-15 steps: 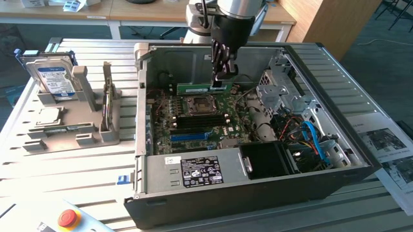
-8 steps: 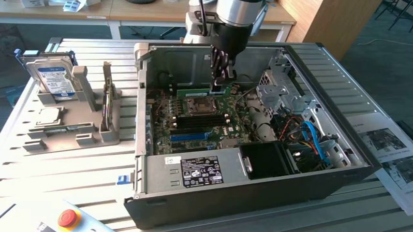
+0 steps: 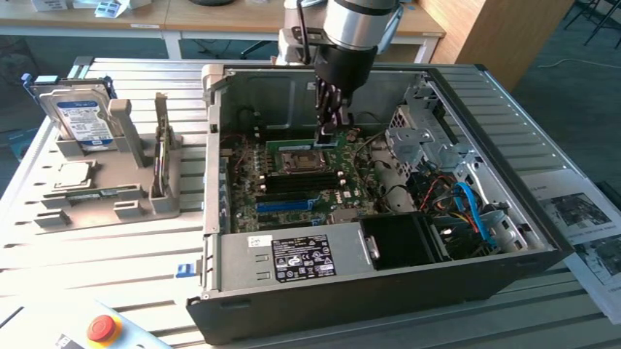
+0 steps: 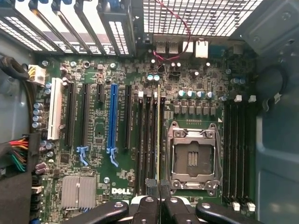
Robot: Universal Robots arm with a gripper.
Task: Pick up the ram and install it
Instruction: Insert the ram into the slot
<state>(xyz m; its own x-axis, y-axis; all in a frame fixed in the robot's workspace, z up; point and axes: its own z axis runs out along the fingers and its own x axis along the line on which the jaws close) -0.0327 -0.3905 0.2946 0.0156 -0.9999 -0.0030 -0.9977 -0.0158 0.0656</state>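
My gripper (image 3: 328,120) reaches down into the open computer case (image 3: 543,218) and is shut on the ram (image 3: 326,138), a thin green stick held upright over the motherboard (image 3: 291,193). In the wrist view the ram (image 4: 159,135) appears edge-on, a narrow line running out from my gripper (image 4: 159,198). It lies along the black memory slots (image 4: 147,140), next to the empty processor socket (image 4: 194,156). Whether it touches a slot I cannot tell. A second, similar stick (image 3: 160,145) stands on edge in the grey holder outside the case.
The grey holder (image 3: 107,211) at the exterior view's left also carries a hard drive (image 3: 83,120) and a square silver processor chip (image 3: 73,173). Inside the case are the power supply (image 3: 291,254), cables (image 3: 466,207) and a drive cage (image 3: 417,131). A red stop button (image 3: 102,329) sits near the front.
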